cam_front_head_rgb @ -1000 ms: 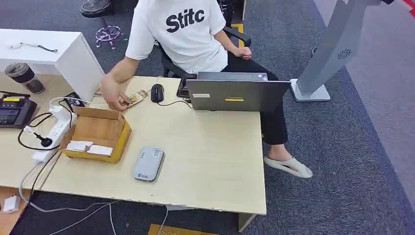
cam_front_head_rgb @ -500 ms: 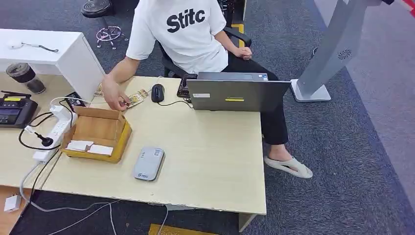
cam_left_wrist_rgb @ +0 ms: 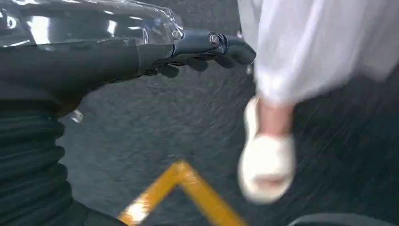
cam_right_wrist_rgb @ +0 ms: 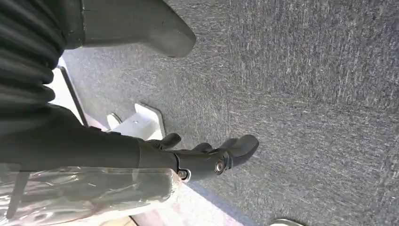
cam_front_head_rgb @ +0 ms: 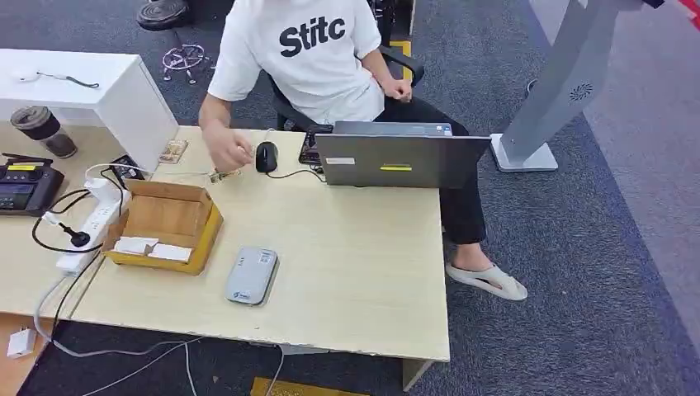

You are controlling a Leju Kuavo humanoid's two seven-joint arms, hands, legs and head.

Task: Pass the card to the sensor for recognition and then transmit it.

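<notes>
Left hand point(cam_left_wrist_rgb: 207, 49) hanging over grey carpet, dark fingers loosely extended and apart, holding nothing; beyond it in the left wrist view, a blurred white slipper point(cam_left_wrist_rgb: 266, 162) and a yellow floor line point(cam_left_wrist_rgb: 188, 181). Right hand point(cam_right_wrist_rgb: 207, 157) likewise empty, fingers spread, with a white desk foot point(cam_right_wrist_rgb: 139, 123) just behind it. Well apart from both, seen from the head view: one wooden desk point(cam_front_head_rgb: 355, 247), one grey sensor point(cam_front_head_rgb: 250, 275), one cardboard box point(cam_front_head_rgb: 167, 223) holding two white cards point(cam_front_head_rgb: 151, 247), one laptop point(cam_front_head_rgb: 400, 158), one mouse point(cam_front_head_rgb: 265, 156). One seated person's hand point(cam_front_head_rgb: 229, 151) raised above a small card point(cam_front_head_rgb: 220, 175).
</notes>
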